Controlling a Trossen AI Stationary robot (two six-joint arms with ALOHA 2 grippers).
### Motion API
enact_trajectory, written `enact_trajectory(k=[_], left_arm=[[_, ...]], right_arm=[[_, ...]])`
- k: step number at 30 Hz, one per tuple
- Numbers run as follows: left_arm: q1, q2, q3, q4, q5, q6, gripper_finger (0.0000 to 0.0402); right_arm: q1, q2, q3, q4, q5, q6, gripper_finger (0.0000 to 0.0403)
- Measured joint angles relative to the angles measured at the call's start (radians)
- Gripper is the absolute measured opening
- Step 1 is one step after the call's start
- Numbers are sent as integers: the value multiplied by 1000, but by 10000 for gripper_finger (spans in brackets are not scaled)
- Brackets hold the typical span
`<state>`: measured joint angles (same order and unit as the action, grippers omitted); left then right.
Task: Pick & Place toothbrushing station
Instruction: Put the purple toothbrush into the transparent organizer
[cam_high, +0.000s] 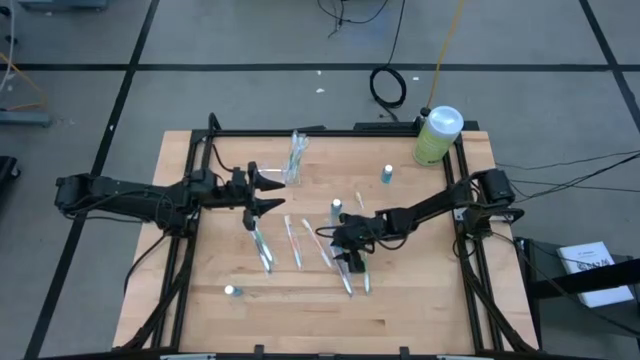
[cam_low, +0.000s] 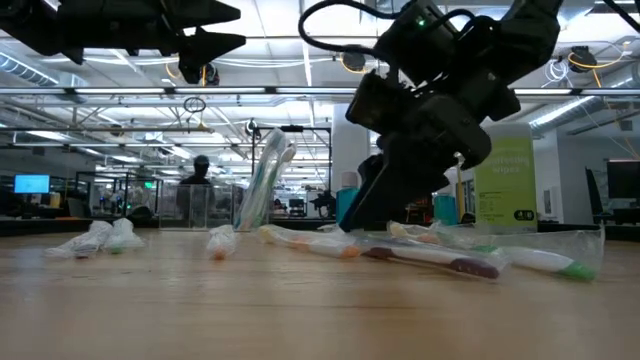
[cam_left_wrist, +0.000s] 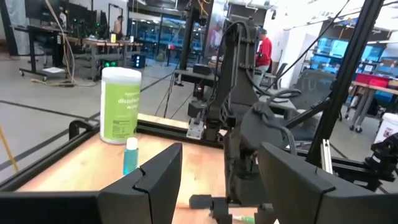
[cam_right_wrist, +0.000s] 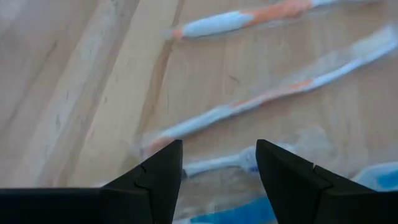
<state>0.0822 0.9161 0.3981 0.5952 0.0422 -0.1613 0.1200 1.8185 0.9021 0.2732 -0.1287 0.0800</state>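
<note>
In the high view the toothbrushing station (cam_high: 296, 156), a clear plastic holder, sits at the upper middle of the wooden table (cam_high: 420, 300), standing upright. The left gripper (cam_high: 268, 192) hangs just below and left of it, fingers spread with nothing between them. The right gripper (cam_high: 350, 262), at the lower centre, points down with its jaws parted and empty above wrapped toothbrushes (cam_high: 294, 243) lying in a row. A green bottle (cam_high: 436, 135) with a white cap stands at the upper right corner, a small blue bottle (cam_high: 387, 174) near it.
</note>
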Motion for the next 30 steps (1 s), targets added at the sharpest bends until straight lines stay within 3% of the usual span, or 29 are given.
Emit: enact_trajectory(k=[7,12,16,21,26,30], left_arm=[[0,1,0,4,0,-6,216],[0,0,0,5,0,-6,216],[0,0,0,5,0,-6,216],[0,0,0,5,0,-6,216],[0,0,0,5,0,-6,216],[0,0,0,5,0,-7,216]], right_arm=[[-3,-17,15,-100,124,-13,196],[-2,-21,16,-98,121,22,196],[-2,-21,16,-104,50,23,196],[15,-21,16,-125,37,-9,196],[25,-21,16,-201,-100,-18,196],[46,-25,18,-293,-136,-1,196]])
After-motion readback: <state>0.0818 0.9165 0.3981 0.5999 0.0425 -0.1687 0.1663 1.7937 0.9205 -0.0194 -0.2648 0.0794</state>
